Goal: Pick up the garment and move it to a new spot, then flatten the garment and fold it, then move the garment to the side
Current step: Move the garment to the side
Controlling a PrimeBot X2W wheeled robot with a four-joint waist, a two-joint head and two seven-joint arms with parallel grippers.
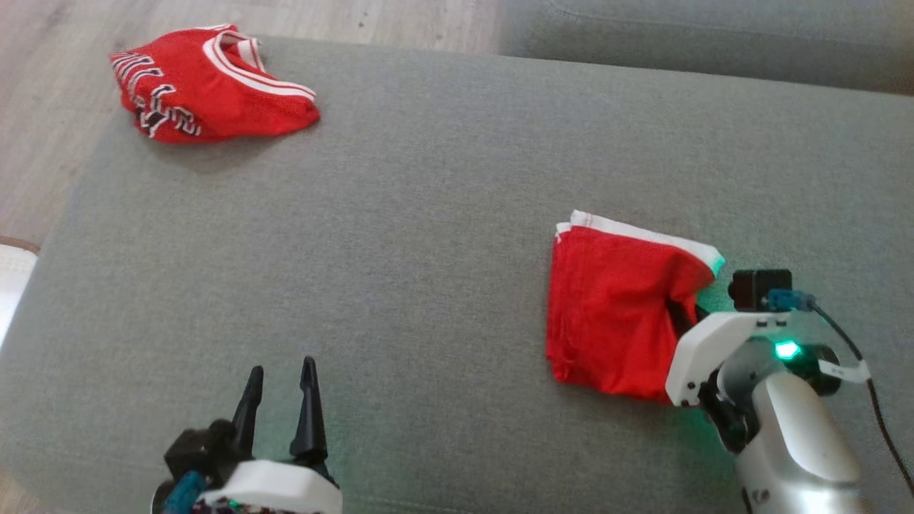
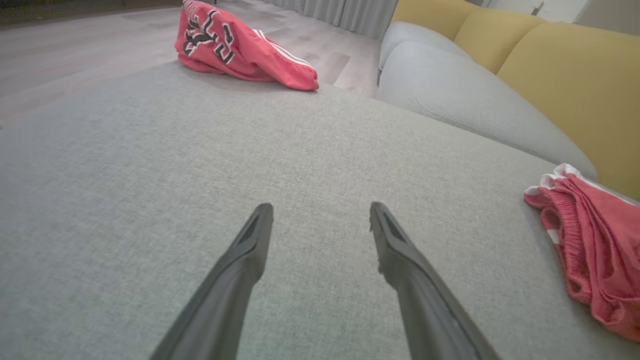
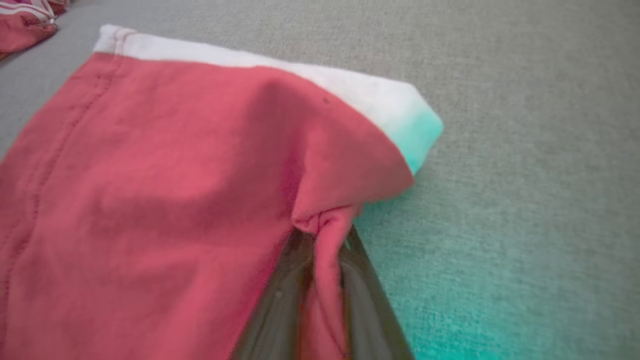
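1. Right gripper (image 1: 682, 313), at the lower right of the head view, sits closest. Its dark fingers are clamped together on a pinch of red cloth at the near right edge of the folded red garment (image 1: 614, 314). The right wrist view shows the fabric bunched between the fingers and tented up towards them.
2. Largest in the scene is the grey sofa cushion (image 1: 428, 250), which spans most of the frame. Wooden floor (image 1: 57, 107) shows at the upper left.
3. The folded red garment lies at the centre right of the head view, flat on the cushion in a compact rectangle. A white band (image 1: 643, 235) runs along its upper edge. It looks light, soft and limp, with no stiffness to keep its shape. I judge folding done and the move aside to be the step in hand.
4. Stacked layers like these may slide apart or unfold if lifted by one. I cannot tell how many layers the pinch holds. A grip through the full thickness at the folded edge, with a low drag rather than a high lift, seems safest.
5. A second, crumpled red garment with lettering (image 1: 207, 89) lies at the upper left, well apart.
6. The left gripper (image 1: 280, 389), at the lower left, has its fingers spread and empty above bare cushion.
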